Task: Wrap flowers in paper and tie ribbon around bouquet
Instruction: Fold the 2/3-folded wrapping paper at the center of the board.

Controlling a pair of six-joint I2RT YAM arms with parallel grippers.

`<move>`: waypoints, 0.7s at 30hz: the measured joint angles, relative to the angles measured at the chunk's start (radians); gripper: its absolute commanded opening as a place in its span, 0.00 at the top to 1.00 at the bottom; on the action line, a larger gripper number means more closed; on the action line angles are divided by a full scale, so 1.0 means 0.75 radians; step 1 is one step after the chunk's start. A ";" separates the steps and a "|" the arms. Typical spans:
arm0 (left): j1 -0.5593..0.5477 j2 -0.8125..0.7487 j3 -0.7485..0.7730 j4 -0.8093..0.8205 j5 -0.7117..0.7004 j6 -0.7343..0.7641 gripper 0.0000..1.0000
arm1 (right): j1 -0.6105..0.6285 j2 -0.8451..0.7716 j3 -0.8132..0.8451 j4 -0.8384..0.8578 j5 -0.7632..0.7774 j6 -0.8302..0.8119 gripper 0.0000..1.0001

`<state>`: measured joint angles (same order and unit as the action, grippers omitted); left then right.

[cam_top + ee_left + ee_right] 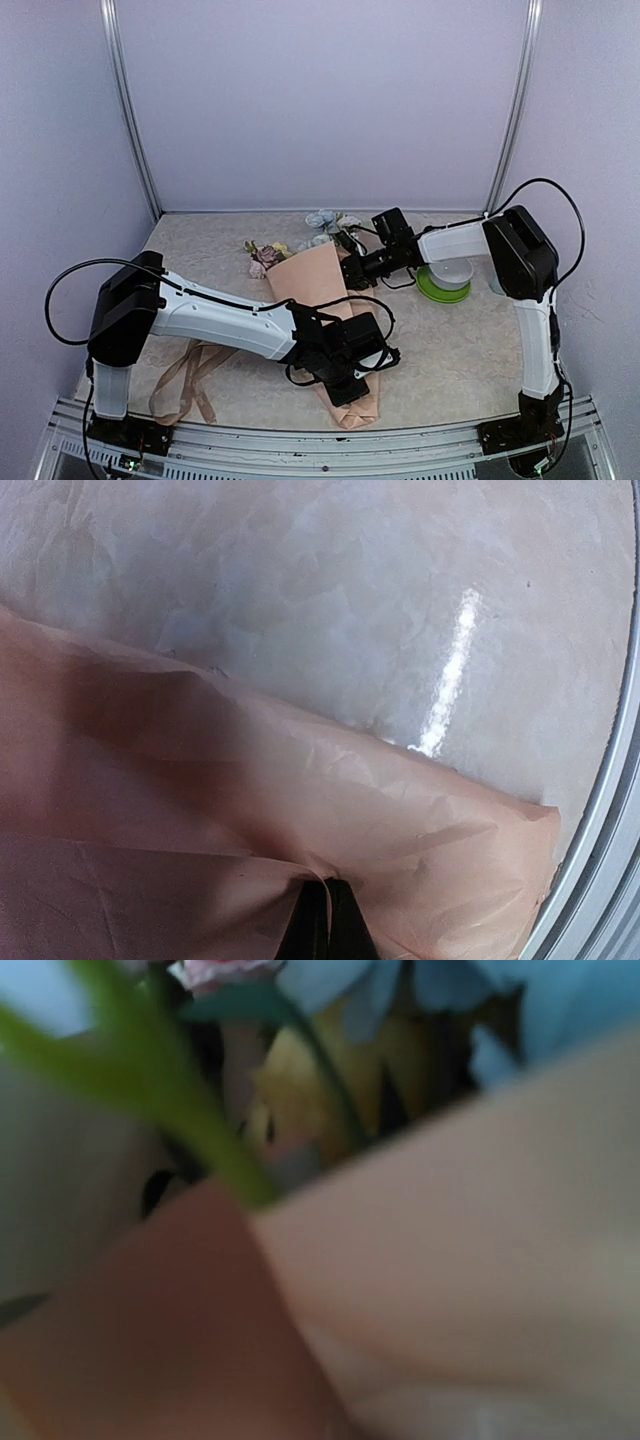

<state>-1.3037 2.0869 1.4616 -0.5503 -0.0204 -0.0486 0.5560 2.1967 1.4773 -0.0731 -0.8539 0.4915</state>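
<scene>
Top: your left fingers (375, 365) are at the paper (312, 280) cone's tail, by the surface's near edge; right fingers (350, 270) are at its flowers (322, 220) end, grip unreadable.
Left wrist: fingers pressed together, pinching paper.
Right wrist: blurred flowers above paper.

Place: robot test booth, lab-type.
Enclosure: plain lilac walls (330, 100); metal poles (130, 110) at rear corners.
Surface: marble-look table (460, 350); aluminium rail (300, 440), bottom edge.
Fixtures: left arm (220, 322), right arm (470, 240), bolted there.

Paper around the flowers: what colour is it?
Plain peach-pink; the paper shows best in the left wrist view.
</scene>
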 measured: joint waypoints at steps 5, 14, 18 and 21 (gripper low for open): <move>0.005 0.001 0.000 -0.010 0.027 0.026 1.00 | -0.039 -0.128 -0.025 -0.037 -0.004 -0.047 0.65; 0.008 0.005 0.004 -0.018 0.040 0.038 1.00 | -0.101 -0.537 -0.231 0.087 -0.043 -0.070 0.27; 0.008 0.005 0.004 -0.020 0.043 0.039 1.00 | -0.044 -0.514 -0.285 0.093 -0.037 -0.076 0.24; 0.008 0.005 0.004 -0.020 0.044 0.042 1.00 | -0.006 -0.445 -0.283 0.084 -0.023 -0.080 0.26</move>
<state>-1.2976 2.0903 1.4647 -0.5655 0.0124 -0.0174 0.5518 1.8629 1.2652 -0.0097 -0.8715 0.4316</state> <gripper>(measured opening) 0.007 0.756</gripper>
